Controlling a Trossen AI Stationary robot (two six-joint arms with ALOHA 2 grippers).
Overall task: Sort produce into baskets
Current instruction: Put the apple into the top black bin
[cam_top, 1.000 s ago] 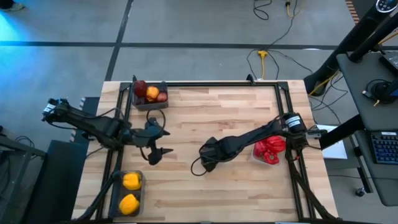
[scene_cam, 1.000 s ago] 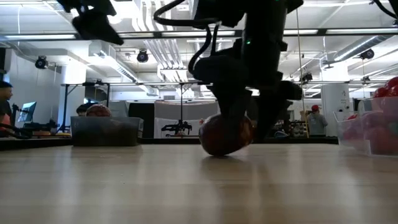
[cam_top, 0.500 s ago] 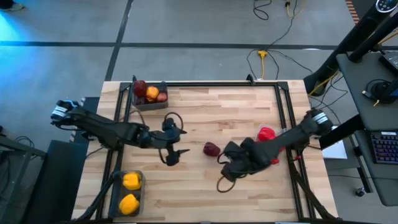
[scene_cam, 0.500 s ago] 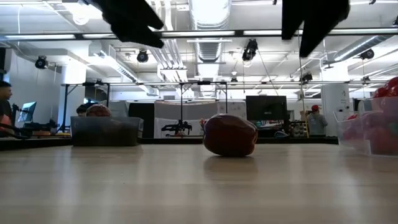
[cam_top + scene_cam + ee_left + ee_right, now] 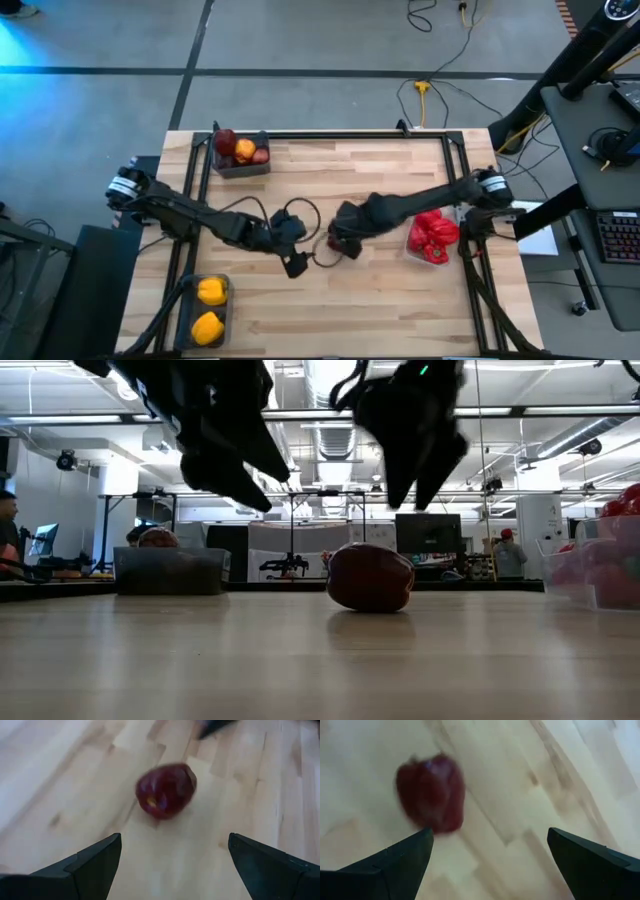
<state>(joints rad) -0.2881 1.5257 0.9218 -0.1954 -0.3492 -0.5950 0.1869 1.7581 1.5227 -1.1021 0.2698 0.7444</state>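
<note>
Dark red apple (image 5: 370,576) lies loose mid-bench (image 5: 400,310), between both arms; left pincer (image 5: 170,865) spread wide, just short of it; right pincer (image 5: 490,860) spread too, hovering beside it; both closing together risks a collision or knocking the apple rolling.

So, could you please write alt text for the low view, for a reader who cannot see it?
A glossy dark red apple sits alone on the wooden table, with two dark robot hands hanging above it, one to each side. A smoky dark plastic bin stands far left and a clear bin of red produce at the right edge.
</note>
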